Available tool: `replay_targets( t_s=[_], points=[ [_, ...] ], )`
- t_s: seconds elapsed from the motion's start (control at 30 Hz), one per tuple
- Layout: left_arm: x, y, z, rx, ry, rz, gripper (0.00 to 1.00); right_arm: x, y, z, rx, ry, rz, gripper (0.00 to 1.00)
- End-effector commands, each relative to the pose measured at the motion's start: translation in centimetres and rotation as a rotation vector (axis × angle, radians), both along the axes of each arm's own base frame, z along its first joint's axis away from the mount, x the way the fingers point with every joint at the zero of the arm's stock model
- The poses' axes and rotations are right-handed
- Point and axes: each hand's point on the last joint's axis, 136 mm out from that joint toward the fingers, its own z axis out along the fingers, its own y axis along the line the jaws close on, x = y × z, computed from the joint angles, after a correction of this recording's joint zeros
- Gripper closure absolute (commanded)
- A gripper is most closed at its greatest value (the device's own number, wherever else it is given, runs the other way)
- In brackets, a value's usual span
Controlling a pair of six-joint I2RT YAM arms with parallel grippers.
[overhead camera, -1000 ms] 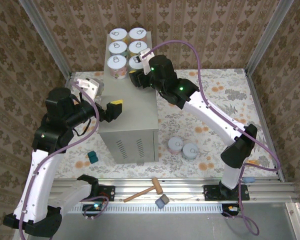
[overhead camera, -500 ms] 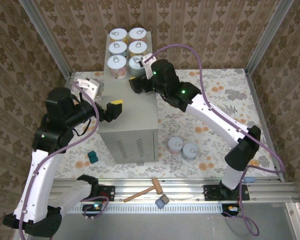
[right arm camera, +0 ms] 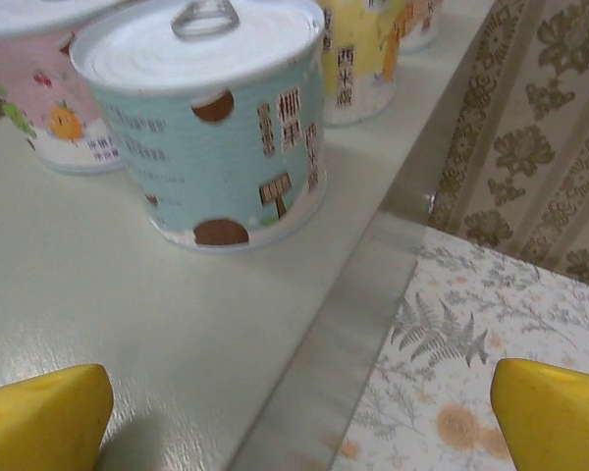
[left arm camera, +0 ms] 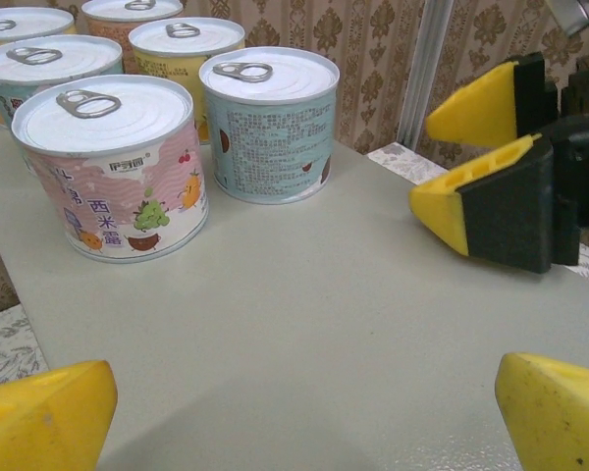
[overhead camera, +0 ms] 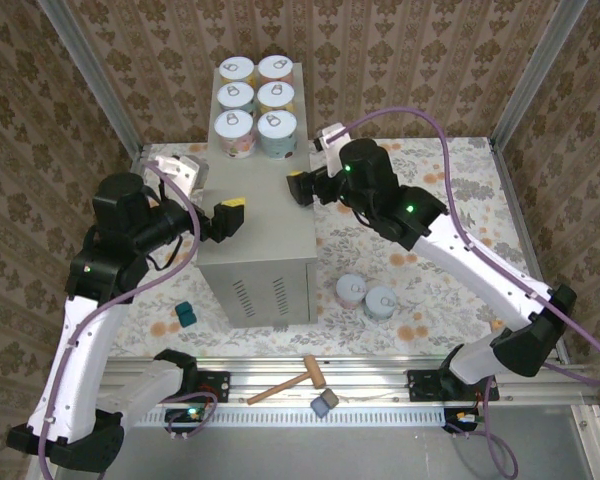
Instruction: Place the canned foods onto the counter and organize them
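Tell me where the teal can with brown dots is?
Top view: the teal can stands on the counter, right of the pink can, nearest the right hand.

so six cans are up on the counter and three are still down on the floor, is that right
Not quite. Six cans do stand on the counter, but two cans, not three, are still down on the floor. The top external view shows them close together beside the counter.
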Motion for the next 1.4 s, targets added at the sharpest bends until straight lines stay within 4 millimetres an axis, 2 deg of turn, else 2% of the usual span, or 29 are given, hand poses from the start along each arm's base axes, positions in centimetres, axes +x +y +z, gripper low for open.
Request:
replay_targets(
  t_s=[0.0,0.2,0.43,0.6,0.97,1.37],
  points=[
    [0.1,0.3,1.6,-0.010,-0.056,0.006,0.00,-0.7,-2.1,-0.3,-0.015,0.021,-0.058,0.00],
    [-0.2,0.5,1.7,-0.020,-0.059,0.011,0.00,-0.4,-3.0,0.7,0.001,0.005,-0.081,0.00],
    [0.0,0.5,1.1,-0.016,-0.046,0.016,0.00,1.1,-2.2,1.0,-0.001,0.014,-0.090,0.00],
    [0.0,0.4,1.0,-0.019,-0.042,0.012,0.00,2.3,-1.9,0.7,-0.015,0.028,-0.108,0.00],
    [0.3,0.4,1.0,-0.014,-0.034,0.015,0.00,4.8,-3.4,-0.5,-0.004,0.072,-0.167,0.00],
    [0.5,0.3,0.7,-0.012,-0.024,0.012,0.00,6.7,-3.0,-1.6,-0.021,0.097,-0.168,0.00]
  ],
)
